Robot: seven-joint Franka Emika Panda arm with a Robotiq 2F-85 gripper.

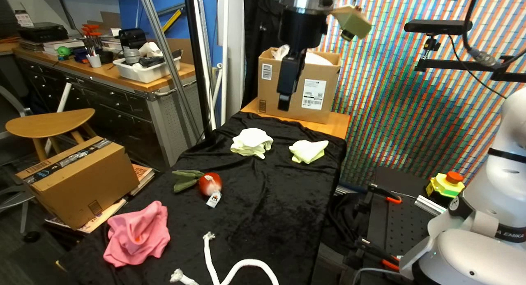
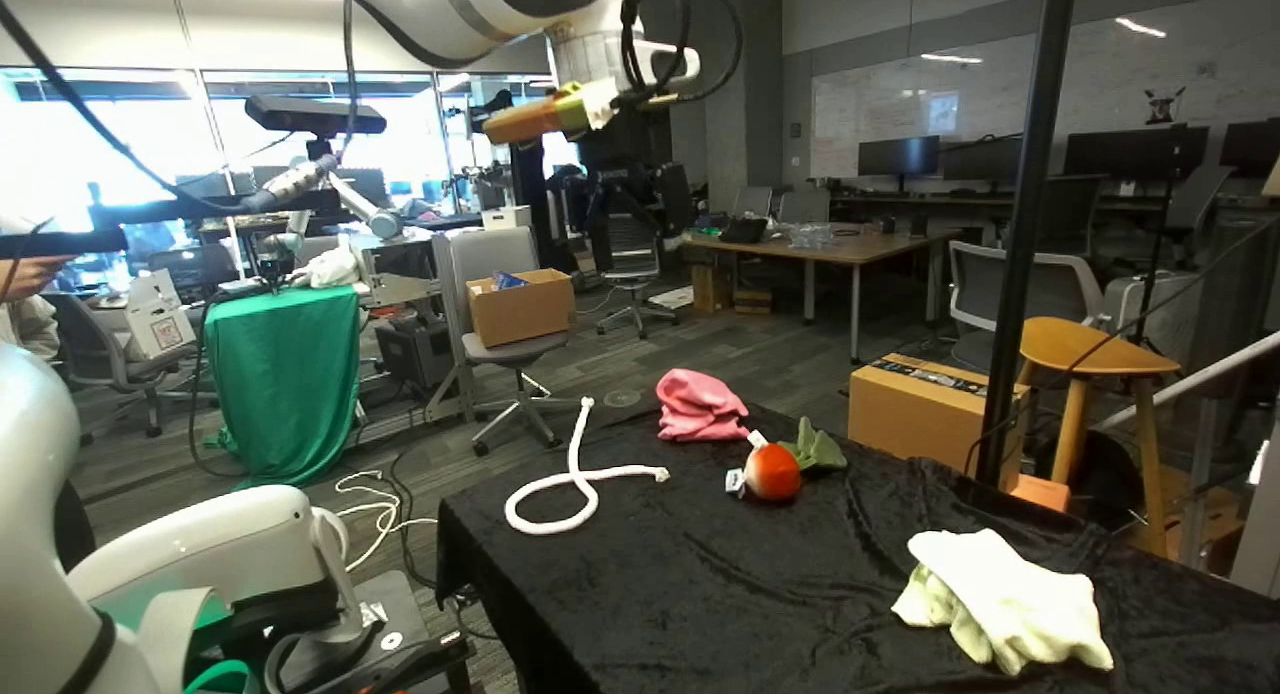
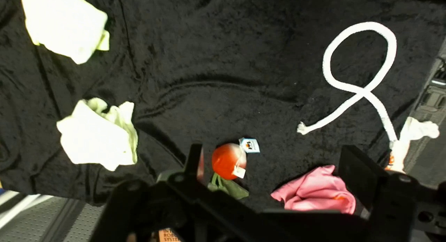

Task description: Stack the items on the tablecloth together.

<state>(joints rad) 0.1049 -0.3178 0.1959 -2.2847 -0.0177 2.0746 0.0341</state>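
Note:
A black tablecloth (image 1: 263, 219) carries the items. Two crumpled pale yellow-green cloths lie apart at one end: a cloth (image 1: 251, 142) and a second cloth (image 1: 308, 150); both show in the wrist view (image 3: 97, 137) (image 3: 64, 24). A red-and-white plush vegetable (image 1: 210, 184) with green leaves and tags lies near one long edge. A crumpled pink cloth (image 1: 137, 234) lies beyond it, partly hidden by the gripper in the wrist view (image 3: 313, 191). A white rope (image 2: 555, 524) lies in a crossed loop. My gripper (image 3: 275, 165) is open, empty and high above the tablecloth.
A cardboard box (image 1: 300, 86) stands on bare wood at the table's end. Another box (image 1: 78, 182) and a wooden stool (image 2: 1095, 349) stand beside the table. A dark upright post (image 2: 1020, 224) rises by the long edge. An emergency stop button (image 1: 448, 184) sits near the robot base.

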